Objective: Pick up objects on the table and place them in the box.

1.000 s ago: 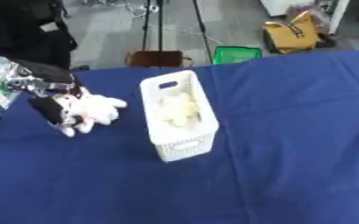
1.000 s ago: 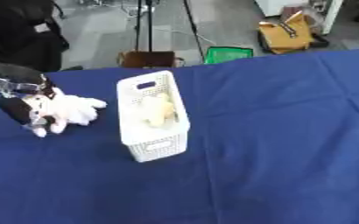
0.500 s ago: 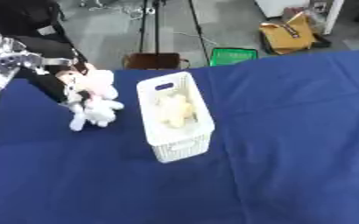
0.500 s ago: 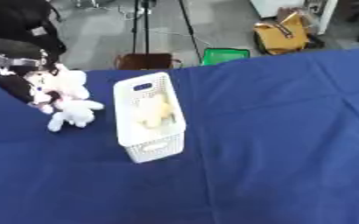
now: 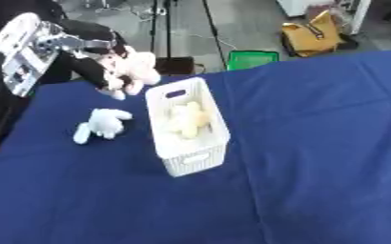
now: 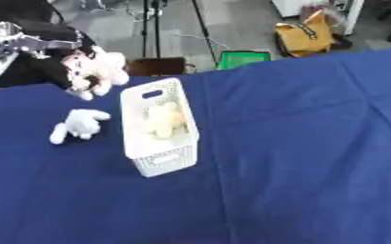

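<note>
A blue-covered desk fills most of the frame. At its centre left stands a white slotted box with a pale yellow toy inside. The robot's left arm enters from the upper left; its left hand is clenched on a pink-and-white plush, held in the air just beyond the box's far left corner. A white plush lies on the desk left of the box, below the hand. The held plush is blurred and partly hidden by fingers. No right hand shows, and no writing is readable.
</note>
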Controlling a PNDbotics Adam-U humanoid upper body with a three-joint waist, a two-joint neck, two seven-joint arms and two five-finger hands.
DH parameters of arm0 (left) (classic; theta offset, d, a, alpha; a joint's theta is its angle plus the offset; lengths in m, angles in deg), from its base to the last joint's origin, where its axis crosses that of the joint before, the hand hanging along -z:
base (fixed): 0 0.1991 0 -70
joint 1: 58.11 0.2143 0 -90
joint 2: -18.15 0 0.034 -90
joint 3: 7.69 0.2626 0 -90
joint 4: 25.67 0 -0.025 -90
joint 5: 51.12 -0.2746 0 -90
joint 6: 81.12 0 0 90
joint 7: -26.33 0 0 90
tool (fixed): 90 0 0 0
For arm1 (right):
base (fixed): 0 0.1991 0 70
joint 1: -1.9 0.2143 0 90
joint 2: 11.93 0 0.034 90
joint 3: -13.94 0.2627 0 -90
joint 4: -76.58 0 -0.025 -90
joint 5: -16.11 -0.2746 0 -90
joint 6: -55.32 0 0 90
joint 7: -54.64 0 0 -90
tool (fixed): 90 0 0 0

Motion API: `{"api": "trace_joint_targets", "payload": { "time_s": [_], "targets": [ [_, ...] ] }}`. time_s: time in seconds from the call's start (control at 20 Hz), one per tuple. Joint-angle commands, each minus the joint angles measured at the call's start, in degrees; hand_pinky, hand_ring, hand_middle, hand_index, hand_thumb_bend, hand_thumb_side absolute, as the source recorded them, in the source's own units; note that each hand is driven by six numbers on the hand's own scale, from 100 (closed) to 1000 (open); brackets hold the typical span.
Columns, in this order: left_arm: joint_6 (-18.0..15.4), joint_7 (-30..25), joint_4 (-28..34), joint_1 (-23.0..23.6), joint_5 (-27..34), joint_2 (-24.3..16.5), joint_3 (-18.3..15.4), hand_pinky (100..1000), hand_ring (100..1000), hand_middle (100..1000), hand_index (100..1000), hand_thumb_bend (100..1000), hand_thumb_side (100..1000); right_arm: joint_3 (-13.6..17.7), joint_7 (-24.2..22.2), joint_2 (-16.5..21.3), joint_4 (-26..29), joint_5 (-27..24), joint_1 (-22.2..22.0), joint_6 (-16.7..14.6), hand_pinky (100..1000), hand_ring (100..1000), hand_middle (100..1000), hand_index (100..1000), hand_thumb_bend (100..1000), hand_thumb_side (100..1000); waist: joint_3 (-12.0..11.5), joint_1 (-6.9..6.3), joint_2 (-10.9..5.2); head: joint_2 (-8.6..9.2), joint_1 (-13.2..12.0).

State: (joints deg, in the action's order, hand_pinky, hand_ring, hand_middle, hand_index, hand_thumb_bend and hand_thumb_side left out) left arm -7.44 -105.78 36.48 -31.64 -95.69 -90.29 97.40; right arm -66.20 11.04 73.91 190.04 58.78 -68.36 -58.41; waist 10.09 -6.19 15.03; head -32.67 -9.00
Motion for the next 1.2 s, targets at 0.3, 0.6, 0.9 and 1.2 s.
{"api": "trace_joint_targets", "payload": {
  "time_s": [0.3, 0.6, 0.9, 1.2],
  "targets": [
    [-0.92, 3.71, -5.01, -3.84, -4.88, 3.62, -2.39, 721, 745, 705, 593, 144, 524, -0.39, 0.31, 0.65, 1.13, -1.17, 1.55, -1.58, 728, 627, 576, 731, 100, 825, 1.27, -0.1, -0.9, 0.15, -1.18],
    [-1.22, 4.67, -7.73, -4.52, -6.71, 6.47, -2.62, 723, 749, 714, 596, 154, 527, -0.66, 0.15, 0.43, 1.13, -1.57, 2.38, -1.92, 729, 629, 577, 730, 100, 823, 2.36, -0.42, -0.61, 0.66, -1.62],
    [-1.05, 5.73, -10.17, -3.97, -7.88, 8.17, -3.05, 730, 763, 734, 631, 165, 541, -0.7, 0.16, 0.27, 1.13, -1.79, 2.88, -2.07, 729, 629, 576, 730, 100, 822, 3.09, -0.71, -0.21, 1.1, -1.73],
    [-0.24, 5.67, -12.54, -3.58, -8.82, 9.08, -3.98, 740, 783, 758, 729, 235, 560, -0.64, 0.28, 0.15, 1.13, -1.92, 3.25, -2.07, 729, 628, 575, 730, 100, 821, 3.89, -0.94, 0.19, 1.35, -1.82]
  ]
}}
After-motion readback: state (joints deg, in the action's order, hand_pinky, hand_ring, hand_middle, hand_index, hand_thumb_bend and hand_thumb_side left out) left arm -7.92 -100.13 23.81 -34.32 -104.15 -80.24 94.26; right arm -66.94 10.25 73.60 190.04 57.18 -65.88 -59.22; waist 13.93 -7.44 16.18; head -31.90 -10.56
